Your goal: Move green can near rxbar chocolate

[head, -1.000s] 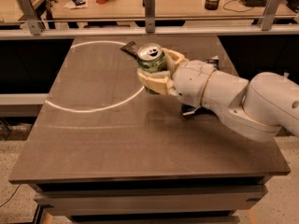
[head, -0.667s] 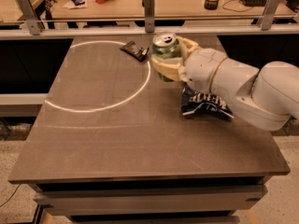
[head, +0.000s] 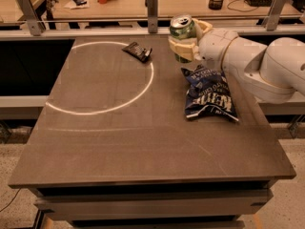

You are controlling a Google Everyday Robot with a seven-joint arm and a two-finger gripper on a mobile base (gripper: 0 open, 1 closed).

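The green can (head: pixel 181 32), with a silver top and pull tab, is upright in my gripper (head: pixel 184 46), which is shut around its sides and holds it above the table's far right part. The rxbar chocolate (head: pixel 137 51), a small dark flat bar, lies on the table near the far edge, to the left of the can and apart from it. My white arm (head: pixel 267 66) comes in from the right.
A crinkled blue chip bag (head: pixel 208 93) lies on the table (head: pixel 119 142) just below the gripper. A white circle line (head: pixel 100 78) is drawn on the left part of the tabletop. A rail with metal posts (head: pixel 152 6) runs behind the far edge.
My gripper has lifted the green can and carried it right and toward the far edge, uncovering the blue chip bag. The bar has not moved.
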